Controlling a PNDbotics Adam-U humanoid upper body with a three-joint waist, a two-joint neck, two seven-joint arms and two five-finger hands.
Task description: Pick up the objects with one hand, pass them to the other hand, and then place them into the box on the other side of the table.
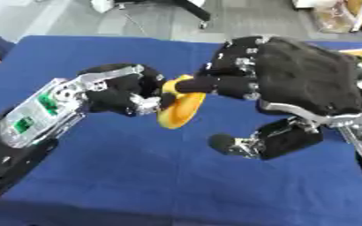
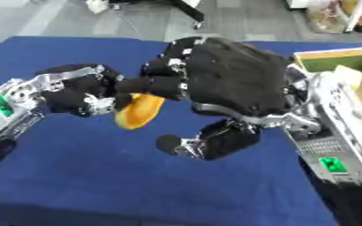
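Both hands meet above the middle of the blue table [image 1: 137, 176], with a yellow-orange object [image 1: 180, 110] between them. The object is rounded and curved, its exact kind unclear; it hangs in the air, clear of the cloth.

The left hand [image 1: 126, 95] comes in from the near left corner, and its curled fingers grasp the object's left side. The right hand [image 1: 292, 79] reaches in from the right edge, its black back turned to the camera. One of its fingers [image 1: 215, 84] passes in front of the object's top end, not touching it, while its thumb [image 1: 230, 143] sticks out below, apart from the object. The right hand's fingers do not close on the object.

A box [image 2: 335, 59] with a pale wooden rim and green inside stands at the far right corner of the table, behind the right arm.
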